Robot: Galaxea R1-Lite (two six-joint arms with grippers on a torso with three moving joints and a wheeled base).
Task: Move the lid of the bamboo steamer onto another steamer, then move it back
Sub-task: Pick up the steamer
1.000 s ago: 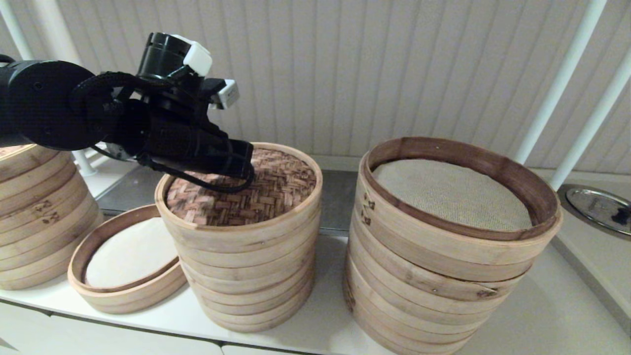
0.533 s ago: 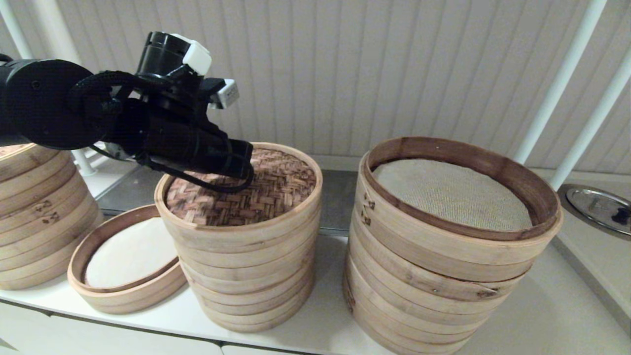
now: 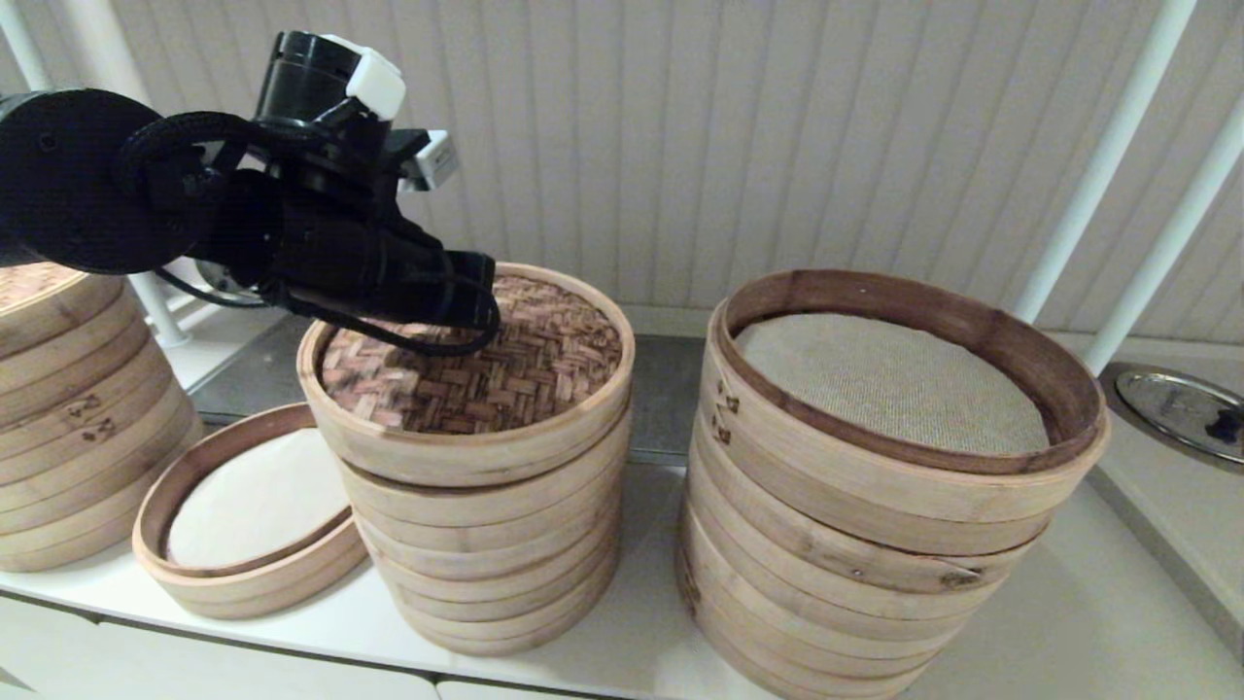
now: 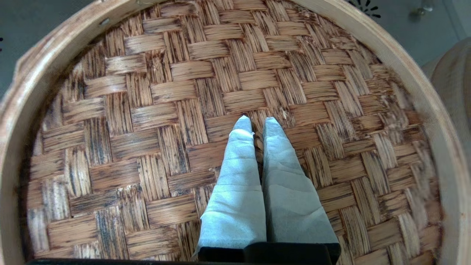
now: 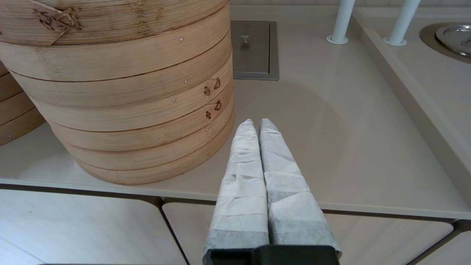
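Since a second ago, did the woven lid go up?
Yes. The bamboo steamer lid, held by the left end effector, rose off the middle stack; a gap shows now.

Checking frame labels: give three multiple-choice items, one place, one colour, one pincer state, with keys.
1. The shallow steamer sits: A) on the floor B) left of the lidded stack C) on the wall.
2. Its liner is: A) green B) red C) white.
3. The left pincer is: A) shut at the lid's centre B) wide open C) out of view.
Key: B, it stands on the robot's left of that stack; C, its base shows white; A, fingers meet on the weave.
Right pincer parked, shut, at the counter edge.
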